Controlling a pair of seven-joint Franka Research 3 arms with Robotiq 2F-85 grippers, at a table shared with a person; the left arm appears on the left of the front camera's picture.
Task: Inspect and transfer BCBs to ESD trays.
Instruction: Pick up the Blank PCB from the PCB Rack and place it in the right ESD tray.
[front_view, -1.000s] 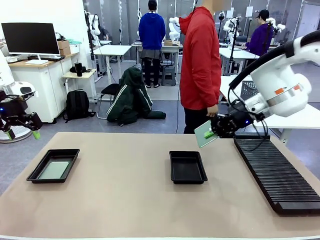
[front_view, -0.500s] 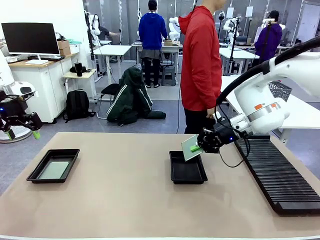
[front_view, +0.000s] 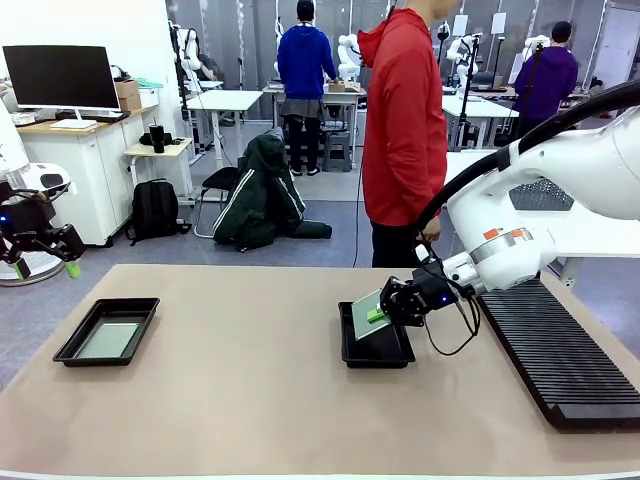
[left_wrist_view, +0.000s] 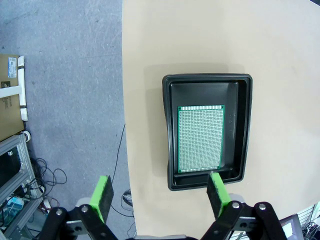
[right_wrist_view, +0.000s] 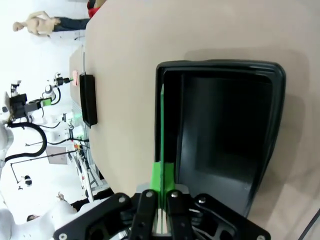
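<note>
Over the middle tray (front_view: 375, 349), right hand (front_view: 378, 314) lowered from rack height, clamping tilted board (front_view: 364, 311), left hand (left_wrist_view: 159, 196) agape

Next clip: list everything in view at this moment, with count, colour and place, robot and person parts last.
ESD trays: two, black; left tray near the table's left edge, middle tray at centre-right.
BCBs: two, green; one board lying flat in the left tray, one held board tilted over the middle tray.
Slotted rack: one, black, along the table's right side.
Table: one, tan.
Monitor: one, black, on a white desk at far left.
Jacket: one, dark green, draped over a chair behind the table.
Left gripper: open, off to the left of the left tray.
Right gripper: shut on the held board's edge.
Person: one, red hooded jacket, at the far side.
</note>
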